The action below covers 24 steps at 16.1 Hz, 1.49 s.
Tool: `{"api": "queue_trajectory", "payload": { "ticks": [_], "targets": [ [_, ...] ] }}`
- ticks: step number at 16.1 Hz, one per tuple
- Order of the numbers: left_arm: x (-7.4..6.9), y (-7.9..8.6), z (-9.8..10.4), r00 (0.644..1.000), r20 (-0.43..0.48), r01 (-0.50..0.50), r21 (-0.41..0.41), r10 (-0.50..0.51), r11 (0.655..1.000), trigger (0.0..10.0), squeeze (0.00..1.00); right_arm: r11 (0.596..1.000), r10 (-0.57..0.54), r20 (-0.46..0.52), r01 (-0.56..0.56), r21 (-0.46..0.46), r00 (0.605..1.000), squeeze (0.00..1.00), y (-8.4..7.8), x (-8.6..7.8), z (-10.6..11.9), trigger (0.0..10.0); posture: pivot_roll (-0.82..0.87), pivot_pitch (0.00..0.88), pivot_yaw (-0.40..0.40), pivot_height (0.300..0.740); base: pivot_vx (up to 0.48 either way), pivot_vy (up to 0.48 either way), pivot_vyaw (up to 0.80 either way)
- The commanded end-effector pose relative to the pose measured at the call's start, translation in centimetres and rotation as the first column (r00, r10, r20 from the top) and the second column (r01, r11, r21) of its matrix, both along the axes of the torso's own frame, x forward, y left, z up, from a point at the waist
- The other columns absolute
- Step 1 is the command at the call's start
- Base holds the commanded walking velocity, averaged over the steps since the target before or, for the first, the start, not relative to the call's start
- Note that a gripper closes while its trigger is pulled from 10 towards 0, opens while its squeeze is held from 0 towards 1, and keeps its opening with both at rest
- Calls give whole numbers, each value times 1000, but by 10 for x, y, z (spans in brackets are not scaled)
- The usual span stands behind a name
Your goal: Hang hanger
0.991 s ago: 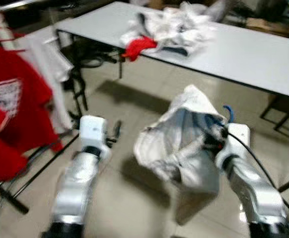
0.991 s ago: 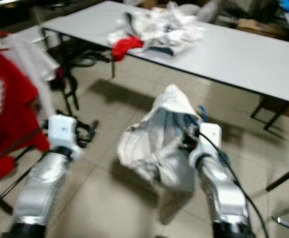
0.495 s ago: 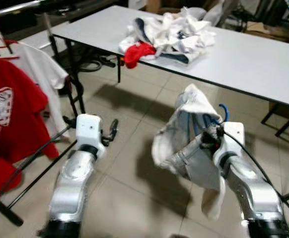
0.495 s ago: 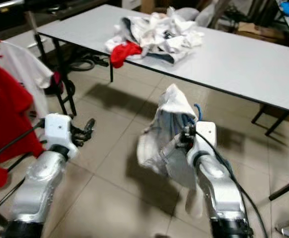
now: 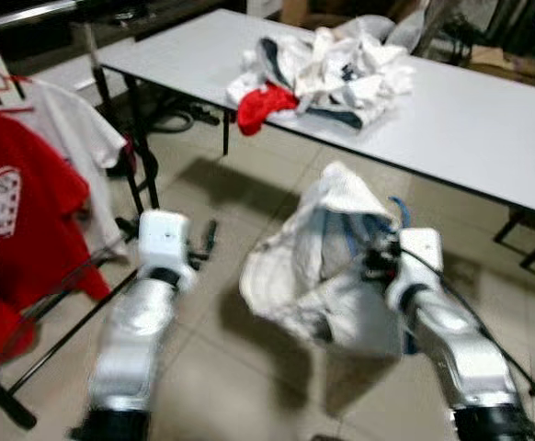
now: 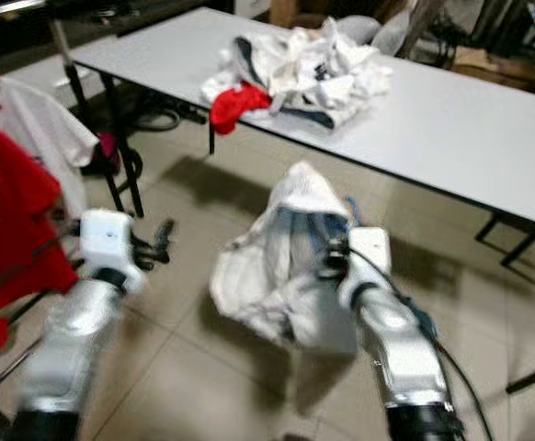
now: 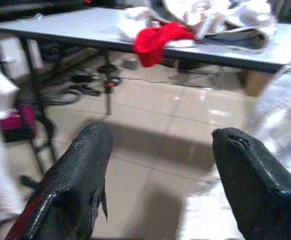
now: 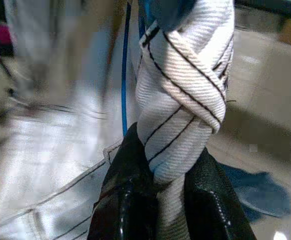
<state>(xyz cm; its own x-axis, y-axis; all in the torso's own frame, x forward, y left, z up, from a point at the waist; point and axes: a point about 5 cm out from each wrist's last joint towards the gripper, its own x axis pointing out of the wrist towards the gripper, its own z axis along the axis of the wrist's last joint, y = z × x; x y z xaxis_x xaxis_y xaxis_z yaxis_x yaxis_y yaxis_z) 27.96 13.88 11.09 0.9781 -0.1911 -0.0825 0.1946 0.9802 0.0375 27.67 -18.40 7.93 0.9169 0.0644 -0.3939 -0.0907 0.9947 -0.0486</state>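
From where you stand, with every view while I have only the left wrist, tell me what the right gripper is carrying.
Observer: The right gripper is shut on a white garment, pinching a twisted collar with black stripes.
Operator: Confirm there's a hanger in it.
Observer: A blue hanger hook pokes out of the garment's top.
Operator: Say where the rack is.
Observer: To the robot's left; a red shirt hangs there beside the open left gripper.

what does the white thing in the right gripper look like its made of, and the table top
The white garment clamped in the right gripper looks like woven or ribbed cotton-type cloth: fine ribs, thin dark stripes, soft folds. The table top looks like smooth pale laminate or plastic with a dull sheen, on dark, probably metal legs.
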Motion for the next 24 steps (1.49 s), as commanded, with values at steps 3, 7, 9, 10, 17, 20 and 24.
{"api": "queue_trajectory", "payload": {
  "ticks": [3,7,9,10,17,20,24],
  "targets": [
    [1,8,3,1000,5,-21,20,21,1000,10000,0,1000,1,77,-2,4,997,0,3,7,14,10000,66,48,-66,740,376,0,0],
    [0,7,2,1000,0,-16,20,16,1000,10000,0,1000,16,84,-15,-3,996,0,4,6,14,10000,65,53,-61,740,382,0,0],
    [0,6,2,1000,-3,-10,23,10,1000,10000,0,1000,29,78,-30,3,997,0,5,5,13,10000,66,50,-61,740,386,0,0],
    [0,6,2,1000,-5,-8,24,8,1000,10000,0,999,36,77,-36,4,996,0,6,5,12,10000,66,50,-61,740,386,0,0],
    [-2,4,1,1000,-8,4,29,-4,1000,10000,0,995,102,67,-102,-5,993,0,13,4,10,10000,73,41,-61,740,383,0,343],
    [-3,4,1,1000,-8,12,33,-12,999,10000,0,995,100,63,-100,-3,993,0,13,3,8,10000,76,34,-57,740,384,0,800],
    [-3,3,1,1000,-7,21,41,-21,999,10000,0,995,97,61,-97,-5,993,0,12,2,7,10000,78,29,-55,740,384,0,800]
  ]
}}
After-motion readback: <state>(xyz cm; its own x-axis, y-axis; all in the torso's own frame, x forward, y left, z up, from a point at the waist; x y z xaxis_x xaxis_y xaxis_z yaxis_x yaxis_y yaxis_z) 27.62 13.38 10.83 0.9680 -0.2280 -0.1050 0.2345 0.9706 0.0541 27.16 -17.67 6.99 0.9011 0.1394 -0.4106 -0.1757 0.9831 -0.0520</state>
